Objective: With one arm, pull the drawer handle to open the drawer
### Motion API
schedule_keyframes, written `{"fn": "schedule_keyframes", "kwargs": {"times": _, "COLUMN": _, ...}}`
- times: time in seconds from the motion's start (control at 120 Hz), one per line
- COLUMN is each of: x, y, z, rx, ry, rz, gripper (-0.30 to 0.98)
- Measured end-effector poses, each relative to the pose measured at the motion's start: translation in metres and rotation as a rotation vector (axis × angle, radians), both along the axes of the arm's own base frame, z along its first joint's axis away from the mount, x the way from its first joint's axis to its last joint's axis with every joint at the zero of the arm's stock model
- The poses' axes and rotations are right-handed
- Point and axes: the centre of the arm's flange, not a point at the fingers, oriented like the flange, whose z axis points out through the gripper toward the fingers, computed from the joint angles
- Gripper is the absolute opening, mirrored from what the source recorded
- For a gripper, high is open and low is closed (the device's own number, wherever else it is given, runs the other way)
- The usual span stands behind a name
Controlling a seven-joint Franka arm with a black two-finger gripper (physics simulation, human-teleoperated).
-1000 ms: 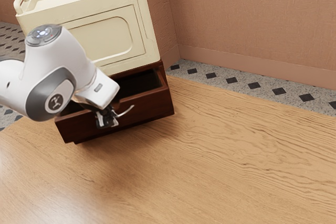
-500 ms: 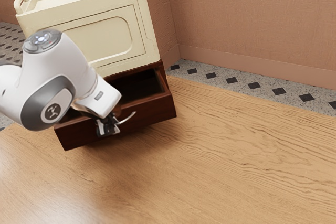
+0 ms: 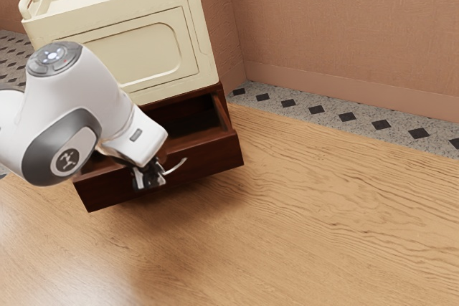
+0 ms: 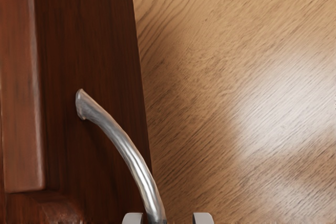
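Dark reddish-brown wood makes up the drawer (image 3: pixel 208 157), which stands open, its front well out from the cabinet (image 3: pixel 221 98) and its hollow inside partly in sight. A curved, shiny metal handle (image 3: pixel 175 168) is fixed to the drawer's front. The white and grey arm (image 3: pixel 50 116) comes in from the exterior view's left and bends over the drawer, covering part of its rim. At its end the black gripper (image 3: pixel 151 178) points down at the handle, in front of the drawer. Its fingers (image 4: pixel 203 218) are parted, one on each side of the handle; the wrist view shows a gap between the metal and one of them, so the gripper is released around the handle rather than clamped on it. Above the drawer sits a cream box (image 3: pixel 140 59) with a raised rim and a rounded panel on its face. Pale, grained wood covers the table (image 3: pixel 323 227). Behind it are a strip of grey floor (image 3: pixel 364 123) with black diamonds and a pinkish-brown wall (image 3: pixel 344 26).
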Motion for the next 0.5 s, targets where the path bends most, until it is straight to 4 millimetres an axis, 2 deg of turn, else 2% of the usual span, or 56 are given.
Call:
{"fn": "schedule_keyframes", "kwargs": {"times": 0.083, "x": -0.004, "y": -0.006, "z": 0.008, "rx": 0.005, "ry": -0.009, "rz": -0.004, "gripper": 0.04}}
{"fn": "schedule_keyframes", "kwargs": {"times": 0.15, "x": -0.013, "y": -0.013, "z": 0.024, "rx": 0.014, "ry": -0.021, "rz": -0.009, "gripper": 0.09}}
{"fn": "schedule_keyframes", "kwargs": {"times": 0.2, "x": -0.032, "y": -0.027, "z": 0.066, "rx": 0.034, "ry": -0.070, "rz": -0.016, "gripper": 0.14}}
{"fn": "schedule_keyframes", "kwargs": {"times": 0.25, "x": -0.058, "y": -0.042, "z": 0.128, "rx": 0.056, "ry": -0.140, "rz": -0.019, "gripper": 0.23}}
{"fn": "schedule_keyframes", "kwargs": {"times": 0.283, "x": -0.074, "y": -0.044, "z": 0.170, "rx": 0.052, "ry": -0.174, "rz": -0.005, "gripper": 0.30}}
{"fn": "schedule_keyframes", "kwargs": {"times": 0.325, "x": -0.092, "y": -0.034, "z": 0.206, "rx": 0.032, "ry": -0.182, "rz": 0.030, "gripper": 0.37}}
{"fn": "schedule_keyframes", "kwargs": {"times": 0.367, "x": -0.102, "y": -0.006, "z": 0.224, "rx": -0.004, "ry": -0.148, "rz": 0.086, "gripper": 0.42}}
{"fn": "schedule_keyframes", "kwargs": {"times": 0.425, "x": -0.114, "y": 0.034, "z": 0.227, "rx": -0.058, "ry": -0.060, "rz": 0.170, "gripper": 0.49}}
{"fn": "schedule_keyframes", "kwargs": {"times": 0.5, "x": -0.126, "y": 0.050, "z": 0.219, "rx": -0.094, "ry": 0.050, "rz": 0.215, "gripper": 0.55}}
